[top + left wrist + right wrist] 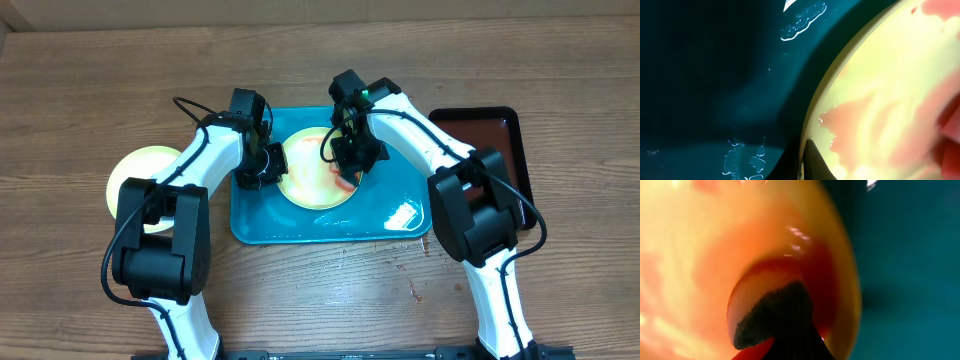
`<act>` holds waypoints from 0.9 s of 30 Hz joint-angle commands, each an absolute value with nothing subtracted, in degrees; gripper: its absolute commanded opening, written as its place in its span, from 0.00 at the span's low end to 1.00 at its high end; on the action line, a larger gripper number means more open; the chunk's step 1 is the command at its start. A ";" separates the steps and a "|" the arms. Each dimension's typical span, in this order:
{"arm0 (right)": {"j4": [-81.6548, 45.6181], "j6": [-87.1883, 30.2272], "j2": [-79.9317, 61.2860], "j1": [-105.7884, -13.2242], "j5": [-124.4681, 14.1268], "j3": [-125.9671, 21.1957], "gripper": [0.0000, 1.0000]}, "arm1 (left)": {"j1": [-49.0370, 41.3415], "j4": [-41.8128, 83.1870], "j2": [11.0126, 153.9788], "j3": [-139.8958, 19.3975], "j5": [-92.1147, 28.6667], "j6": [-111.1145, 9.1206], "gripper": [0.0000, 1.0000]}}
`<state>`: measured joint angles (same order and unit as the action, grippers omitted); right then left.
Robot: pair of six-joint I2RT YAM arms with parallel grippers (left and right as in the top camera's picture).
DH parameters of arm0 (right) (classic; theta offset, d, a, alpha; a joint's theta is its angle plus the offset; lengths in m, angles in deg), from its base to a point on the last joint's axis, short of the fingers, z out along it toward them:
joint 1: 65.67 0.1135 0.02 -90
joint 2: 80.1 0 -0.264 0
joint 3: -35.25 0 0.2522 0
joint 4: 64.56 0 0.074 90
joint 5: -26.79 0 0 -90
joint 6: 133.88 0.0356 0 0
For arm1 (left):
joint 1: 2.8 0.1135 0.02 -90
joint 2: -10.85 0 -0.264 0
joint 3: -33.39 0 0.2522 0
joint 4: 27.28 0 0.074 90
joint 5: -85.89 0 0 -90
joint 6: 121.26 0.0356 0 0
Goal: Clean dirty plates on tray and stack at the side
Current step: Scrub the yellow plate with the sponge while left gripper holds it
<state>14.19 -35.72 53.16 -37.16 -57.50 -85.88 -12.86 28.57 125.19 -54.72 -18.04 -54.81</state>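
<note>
- We see a sauce-smeared yellow-green plate on the teal tray.
- Left gripper, closed, at its 9 o'clock rim.
- Right gripper, closed, at 3 o'clock.

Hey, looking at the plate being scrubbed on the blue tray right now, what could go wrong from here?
1. The left gripper holds the plate only at its rim; scrubbing pressure could twist it loose on the wet tray.
2. The sponge in the right gripper may just spread the red sauce around instead of lifting it.
</note>
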 commanded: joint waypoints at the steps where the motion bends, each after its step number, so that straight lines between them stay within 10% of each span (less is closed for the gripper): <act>1: 10.95 -33.33 54.86 -38.75 -70.68 -85.47 0.04 | -12.45 28.65 127.75 -53.21 -14.26 -53.50 0.04; 27: 5.49 -33.88 57.94 -29.11 -43.55 -85.40 0.04 | -12.47 28.89 127.75 -53.21 -14.24 -53.04 0.04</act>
<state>3.13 -33.40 54.55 -31.43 -47.73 -86.12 -12.89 28.57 125.19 -54.72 -18.04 -54.79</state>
